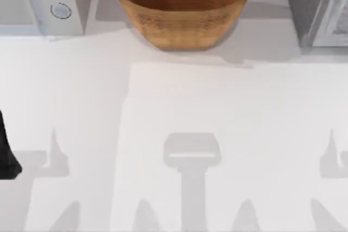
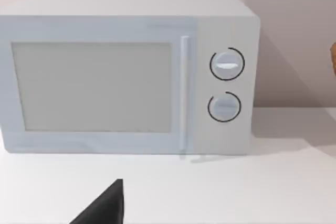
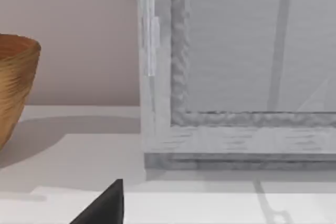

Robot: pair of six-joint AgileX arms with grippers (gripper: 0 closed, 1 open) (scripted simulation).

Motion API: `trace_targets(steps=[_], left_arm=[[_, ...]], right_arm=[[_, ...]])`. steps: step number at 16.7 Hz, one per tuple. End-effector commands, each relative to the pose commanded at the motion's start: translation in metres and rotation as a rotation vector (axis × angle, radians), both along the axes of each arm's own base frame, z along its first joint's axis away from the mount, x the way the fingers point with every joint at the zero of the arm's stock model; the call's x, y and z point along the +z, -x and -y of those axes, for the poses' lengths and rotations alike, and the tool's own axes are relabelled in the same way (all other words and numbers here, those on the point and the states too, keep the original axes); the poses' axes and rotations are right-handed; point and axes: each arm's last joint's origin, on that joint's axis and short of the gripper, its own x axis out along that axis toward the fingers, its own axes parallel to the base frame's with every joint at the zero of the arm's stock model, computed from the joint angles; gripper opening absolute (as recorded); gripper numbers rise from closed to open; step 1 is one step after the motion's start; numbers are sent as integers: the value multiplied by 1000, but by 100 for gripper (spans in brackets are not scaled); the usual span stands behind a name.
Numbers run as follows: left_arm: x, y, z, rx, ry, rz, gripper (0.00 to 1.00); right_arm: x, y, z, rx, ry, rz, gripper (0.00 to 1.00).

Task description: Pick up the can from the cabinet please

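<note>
The cabinet [image 1: 318, 9] stands at the table's back right corner, grey with a pale framed door. In the right wrist view the cabinet [image 3: 236, 135] is close ahead with its door shut, and a black part of my right gripper [image 3: 105, 207] pokes in low in front of it. The can is out of view. My left arm [image 1: 6, 153] sits parked at the table's left edge. A black part of my left gripper [image 2: 104, 207] shows in the left wrist view, well short of the microwave.
A white microwave [image 1: 43, 1] with two round knobs [image 2: 227, 64] stands at the back left, door shut. A large woven basket [image 1: 184, 6] sits at the back middle, its rim [image 3: 16, 45] also beside the cabinet. The white tabletop [image 1: 179, 112] stretches in front.
</note>
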Motion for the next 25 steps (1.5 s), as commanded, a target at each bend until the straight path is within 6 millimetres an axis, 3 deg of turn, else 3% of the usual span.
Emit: trace_targets(steps=[3,6,9,12,19,22,25], left_arm=[[0,0,0,0,0,0,100],[0,0,0,0,0,0,100],[0,0,0,0,0,0,100],[0,0,0,0,0,0,100],[0,0,0,0,0,0,100],[0,0,0,0,0,0,100],[0,0,0,0,0,0,100]], right_arm=[[3,0,0,1,0,1,100],[27,0,-1,3,-1,1,100],[73,-2,-3,2,0,-3,100],[132,-14,-6,-1,2,-13,100],[267,-76,-22,-4,7,-22,100],[308,-107,-32,-3,5,-15,100],[334,-133,-42,-1,3,-8,100]])
